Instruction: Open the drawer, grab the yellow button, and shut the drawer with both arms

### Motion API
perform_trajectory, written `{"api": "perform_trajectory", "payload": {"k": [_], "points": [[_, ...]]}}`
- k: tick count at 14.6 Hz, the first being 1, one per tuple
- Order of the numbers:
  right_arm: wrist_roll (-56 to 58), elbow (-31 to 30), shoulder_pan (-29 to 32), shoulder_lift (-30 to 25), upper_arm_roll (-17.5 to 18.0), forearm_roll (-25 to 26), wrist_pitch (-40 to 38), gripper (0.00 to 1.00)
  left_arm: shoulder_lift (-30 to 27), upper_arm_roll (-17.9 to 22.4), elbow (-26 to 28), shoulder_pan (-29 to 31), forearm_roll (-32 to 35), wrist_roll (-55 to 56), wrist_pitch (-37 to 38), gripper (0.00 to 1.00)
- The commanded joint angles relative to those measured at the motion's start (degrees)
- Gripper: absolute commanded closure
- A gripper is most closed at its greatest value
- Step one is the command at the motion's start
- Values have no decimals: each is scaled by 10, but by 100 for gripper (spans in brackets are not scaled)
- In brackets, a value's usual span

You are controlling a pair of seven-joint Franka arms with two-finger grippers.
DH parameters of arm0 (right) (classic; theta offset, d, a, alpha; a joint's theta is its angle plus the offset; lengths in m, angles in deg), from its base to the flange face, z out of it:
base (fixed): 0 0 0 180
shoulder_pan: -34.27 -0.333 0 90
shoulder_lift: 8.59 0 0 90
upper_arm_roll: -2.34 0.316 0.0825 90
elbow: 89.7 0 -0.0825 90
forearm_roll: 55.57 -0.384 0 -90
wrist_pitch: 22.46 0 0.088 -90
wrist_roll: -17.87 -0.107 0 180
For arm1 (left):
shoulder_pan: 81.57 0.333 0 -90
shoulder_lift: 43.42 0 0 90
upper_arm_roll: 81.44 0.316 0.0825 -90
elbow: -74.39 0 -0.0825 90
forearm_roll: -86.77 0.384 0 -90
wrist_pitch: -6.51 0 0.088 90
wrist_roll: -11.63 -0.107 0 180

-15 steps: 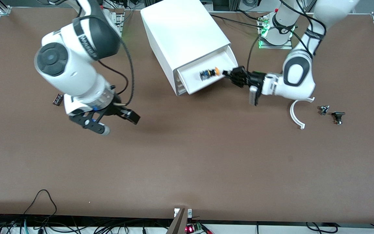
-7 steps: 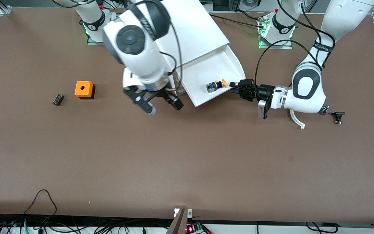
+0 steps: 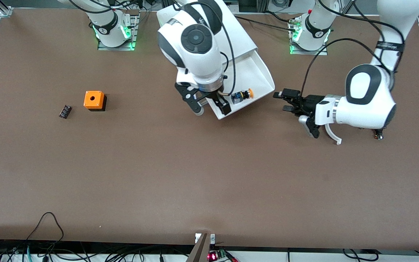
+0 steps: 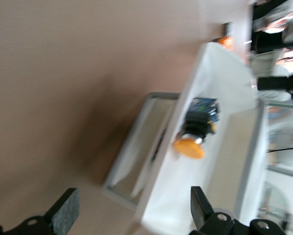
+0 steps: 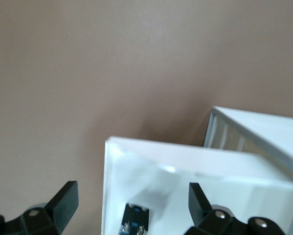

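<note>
Two arms meet our eye in the front view, and we read no label on anything. The drawer [image 3: 244,78] stands pulled out of the white cabinet [image 3: 227,29]. The button [image 3: 242,95] lies inside it on its side, long axis running along the counter [image 3: 209,174], orange cap toward the left arm's end. The right claw [image 3: 210,106] hangs over the drawer's front corner, fingers apart. The left claw [image 3: 281,101], fingers apart, hangs over bare counter just beside the drawer. An orange cube [image 3: 94,100] and a small black part [image 3: 65,111] sit toward the right arm's end.

From the left wrist view we see the button [image 4: 196,129] lying in the drawer [image 4: 224,98], cap facing the camera, the left claw [image 4: 131,210] spread wide.

From the right wrist view the right claw [image 5: 131,205] straddles the drawer's [image 5: 185,166] corner; the button's [image 5: 135,219] blue end shows.
</note>
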State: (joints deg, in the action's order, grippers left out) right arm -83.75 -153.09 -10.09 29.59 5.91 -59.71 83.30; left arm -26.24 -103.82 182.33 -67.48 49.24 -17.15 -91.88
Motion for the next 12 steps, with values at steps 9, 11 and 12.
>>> {"api": "perform_trajectory", "payload": {"k": [9,11,12], "points": [[-132,34,-60,52,-8,0,52,0,3,-7,-185,10,370,72,170,0],[-133,33,-64,52,-8,0,52,12,2,-12,-221,1,453,72,174,0],[-129,34,-63,52,-8,0,52,36,3,-13,-242,-3,481,72,175,0]]}}
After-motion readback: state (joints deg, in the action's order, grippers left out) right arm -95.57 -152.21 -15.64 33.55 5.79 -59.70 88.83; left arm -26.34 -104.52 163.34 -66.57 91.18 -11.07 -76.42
